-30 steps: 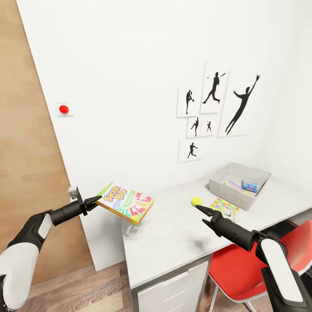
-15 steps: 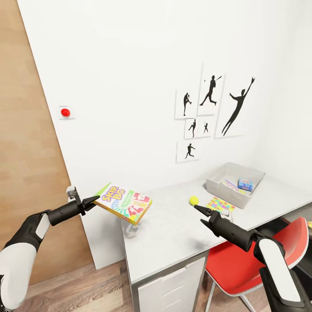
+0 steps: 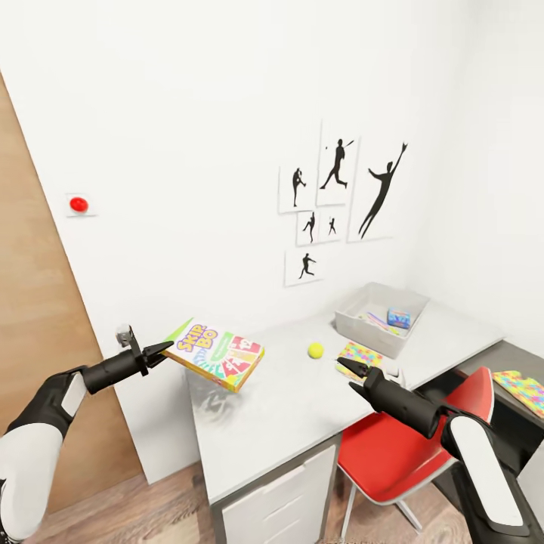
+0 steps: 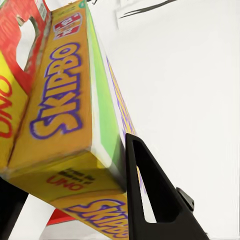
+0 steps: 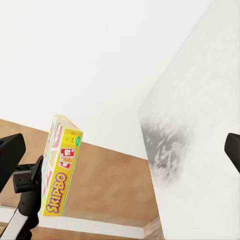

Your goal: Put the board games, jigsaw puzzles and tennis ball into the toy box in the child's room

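My left gripper [image 3: 157,350] is shut on the edge of a board game [image 3: 216,353], a yellow and green Skip-Bo box held level above the left end of the white table [image 3: 287,408]. In the left wrist view the box [image 4: 70,115] sits between the black fingers [image 4: 152,200]. The tennis ball [image 3: 315,350] lies mid-table with a jigsaw puzzle [image 3: 360,353] beside it. My right gripper [image 3: 349,371] hovers open just in front of that puzzle. The grey toy box [image 3: 355,321] stands at the back right. A second puzzle [image 3: 523,387] lies on the lower dark desk.
A red chair [image 3: 408,449] is pushed under the table below my right arm. White drawers [image 3: 276,495] sit under the table's left part. A small blue item [image 3: 398,316] and thin sticks lie in the toy box. The white wall carries silhouette pictures [image 3: 332,196].
The whole picture has shifted left, so the camera has turned right, bringing the lower dark desk and second puzzle into view. Both arms keep their poses and the left still holds the box.
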Tool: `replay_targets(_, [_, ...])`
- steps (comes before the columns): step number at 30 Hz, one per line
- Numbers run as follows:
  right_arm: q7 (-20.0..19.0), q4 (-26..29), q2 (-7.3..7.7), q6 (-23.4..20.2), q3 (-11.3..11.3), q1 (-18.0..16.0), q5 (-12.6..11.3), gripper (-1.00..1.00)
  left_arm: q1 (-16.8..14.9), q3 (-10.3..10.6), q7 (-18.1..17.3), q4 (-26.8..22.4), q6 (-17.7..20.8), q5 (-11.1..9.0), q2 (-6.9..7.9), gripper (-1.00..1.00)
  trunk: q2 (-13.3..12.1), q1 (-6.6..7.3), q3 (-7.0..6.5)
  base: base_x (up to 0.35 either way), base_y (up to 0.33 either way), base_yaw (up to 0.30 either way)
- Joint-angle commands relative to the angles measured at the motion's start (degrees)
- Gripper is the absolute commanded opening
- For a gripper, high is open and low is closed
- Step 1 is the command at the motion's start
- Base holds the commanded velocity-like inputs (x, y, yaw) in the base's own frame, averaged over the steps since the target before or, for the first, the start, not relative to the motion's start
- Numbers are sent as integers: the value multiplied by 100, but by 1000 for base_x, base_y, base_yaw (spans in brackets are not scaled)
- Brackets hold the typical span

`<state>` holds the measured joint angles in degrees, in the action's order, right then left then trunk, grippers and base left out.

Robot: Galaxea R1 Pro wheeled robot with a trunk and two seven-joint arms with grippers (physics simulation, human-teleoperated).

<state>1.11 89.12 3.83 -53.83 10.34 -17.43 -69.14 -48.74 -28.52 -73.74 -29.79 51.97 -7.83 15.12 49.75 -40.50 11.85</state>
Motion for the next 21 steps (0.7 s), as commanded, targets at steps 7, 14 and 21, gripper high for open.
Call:
replay_targets(7, [12, 1, 1, -14, -135, -8, -12, 100, -4, -13, -15, 0, 43, -8, 4, -100, -276, 153, -129, 0, 0, -210])
replay_targets(14, [12, 1, -10, 7, -194, -8, -12, 100, -4, -12, -17, 0, 43, -8, 8, -100, -557, 307, -255, 0, 0, -7])
replay_targets(21, [1, 5, -7, 193, -204, -8, 333, 100, -4, -10, -17, 0, 44, -8, 28, -100, -838, 461, -386, 0, 0, -172])
